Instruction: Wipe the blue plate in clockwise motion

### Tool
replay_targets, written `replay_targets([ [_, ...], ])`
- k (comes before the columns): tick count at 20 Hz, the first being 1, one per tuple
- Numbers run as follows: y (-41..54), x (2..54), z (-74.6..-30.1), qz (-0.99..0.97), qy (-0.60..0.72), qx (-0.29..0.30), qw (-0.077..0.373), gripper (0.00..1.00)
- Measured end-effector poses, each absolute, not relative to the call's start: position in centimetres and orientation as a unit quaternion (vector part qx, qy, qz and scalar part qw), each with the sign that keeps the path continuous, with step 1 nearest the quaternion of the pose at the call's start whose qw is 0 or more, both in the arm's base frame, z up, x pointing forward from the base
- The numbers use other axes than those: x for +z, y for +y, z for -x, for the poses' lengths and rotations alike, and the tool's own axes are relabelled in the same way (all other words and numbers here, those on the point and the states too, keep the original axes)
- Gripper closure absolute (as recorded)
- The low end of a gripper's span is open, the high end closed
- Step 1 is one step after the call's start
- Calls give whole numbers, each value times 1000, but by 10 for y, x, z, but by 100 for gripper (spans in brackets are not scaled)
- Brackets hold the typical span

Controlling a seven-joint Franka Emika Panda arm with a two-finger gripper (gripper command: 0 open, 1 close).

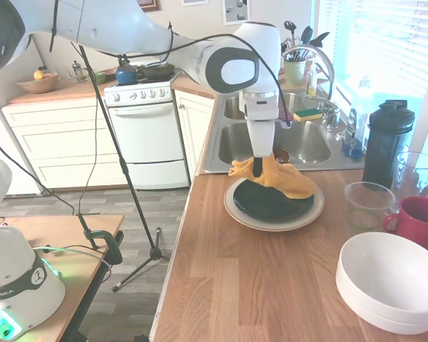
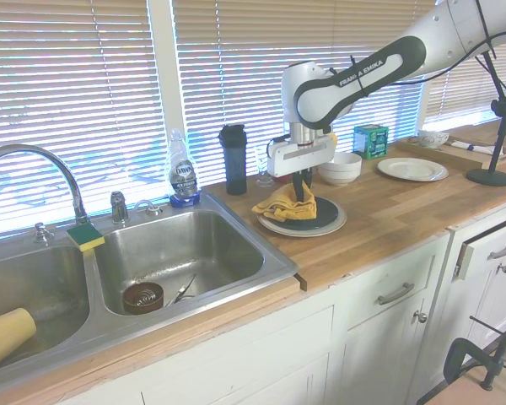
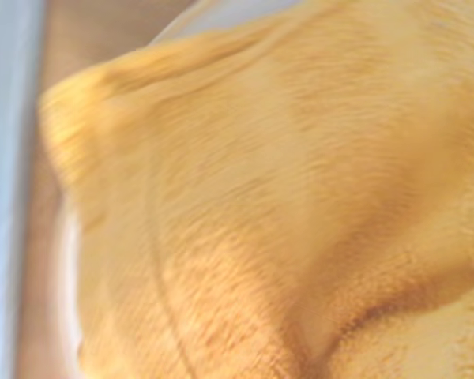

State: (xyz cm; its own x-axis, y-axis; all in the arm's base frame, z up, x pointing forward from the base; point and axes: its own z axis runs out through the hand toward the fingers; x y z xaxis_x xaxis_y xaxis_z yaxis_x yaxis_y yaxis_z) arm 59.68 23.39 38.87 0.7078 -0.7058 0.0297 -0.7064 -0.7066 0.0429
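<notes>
- First exterior view: dark teal-blue glossy round plate (image 1: 271, 203) sits stacked on a larger cream-white round plate (image 1: 274, 223), on the wooden butcher-block countertop (image 1: 257, 285) just beside the steel sink (image 1: 232, 142).
- White Franka arm's two-finger gripper (image 1: 257, 168) points straight down over the blue plate's sink-side edge, fingers pinched together on a bunched yellow-orange fuzzy cloth (image 1: 282, 178).
- Cloth drapes from the gripper across the sink-side rim of the blue plate; most of the dark surface on the side away from the sink shows bare.
- Key relation: plate centre lies away from the sink relative to the gripper, so the clockwise sweep looks like it should circle round that centre from the rim.
- Second exterior view agrees: gripper (image 2: 302, 187) vertical, cloth (image 2: 283, 205) hanging toward the sink side of the blue plate (image 2: 316, 213).
- Wrist view: blurred yellow cloth (image 3: 268, 197) fills most of it; plate mostly hidden.
- Judgement: wiping under way, cloth touching the plate; risk is the cloth dragging both plates.
</notes>
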Motion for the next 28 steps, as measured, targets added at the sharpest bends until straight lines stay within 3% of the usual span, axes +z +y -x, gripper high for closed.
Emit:
replay_targets([
  [13, 152, 377, -620, -902, -429, -3, 45, 100],
  [28, 175, 389, -521, -922, -382, -17, 54, 100],
])
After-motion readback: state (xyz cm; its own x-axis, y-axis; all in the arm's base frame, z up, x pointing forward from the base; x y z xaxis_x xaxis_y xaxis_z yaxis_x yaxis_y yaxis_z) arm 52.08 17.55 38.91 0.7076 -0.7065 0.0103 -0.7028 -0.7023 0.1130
